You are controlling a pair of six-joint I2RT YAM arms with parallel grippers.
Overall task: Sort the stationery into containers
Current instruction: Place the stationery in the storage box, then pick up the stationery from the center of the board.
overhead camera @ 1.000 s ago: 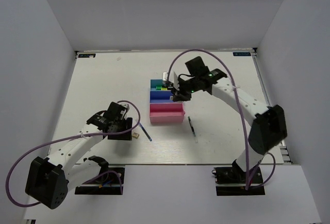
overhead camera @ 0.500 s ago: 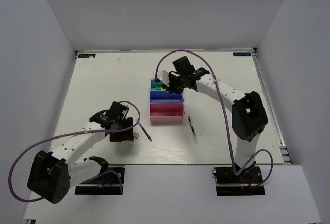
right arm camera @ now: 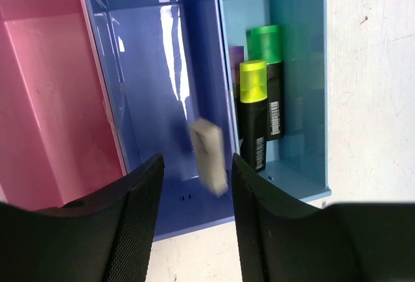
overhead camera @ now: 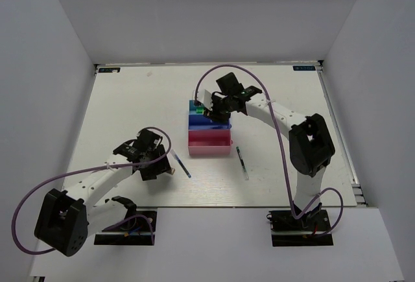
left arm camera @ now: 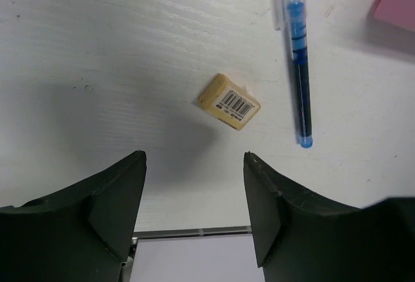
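White surface [overhead camera: 130, 100], plain grey walls [overhead camera: 52, 68] around. Left tool [left arm camera: 194, 198] spread over tan eraser [left arm camera: 229, 102] lying beside blue pen [left arm camera: 299, 81]. Right tool [right arm camera: 196, 168] released, grey eraser [right arm camera: 209, 155] in blue tray [right arm camera: 149, 68].

Count from my side.

Trays: 3. That's one teal tray [right arm camera: 305, 35], one blue tray [right arm camera: 142, 68] and one pink tray [right arm camera: 45, 87].

Erasers: 2. One tan eraser [left arm camera: 228, 102] with a barcode label, one grey eraser [right arm camera: 209, 155].

Pens: 2. One blue pen [left arm camera: 299, 81], one dark pen [overhead camera: 242, 163].

Markers: 3 that I can make out. One yellow-capped marker [right arm camera: 253, 117], one green-capped marker [right arm camera: 266, 43], one purple marker [right arm camera: 235, 56] mostly hidden, so only its end counts as seen.

Grippers: 2, my left gripper [left arm camera: 194, 159] and my right gripper [right arm camera: 196, 162].

Loose items total: 7.
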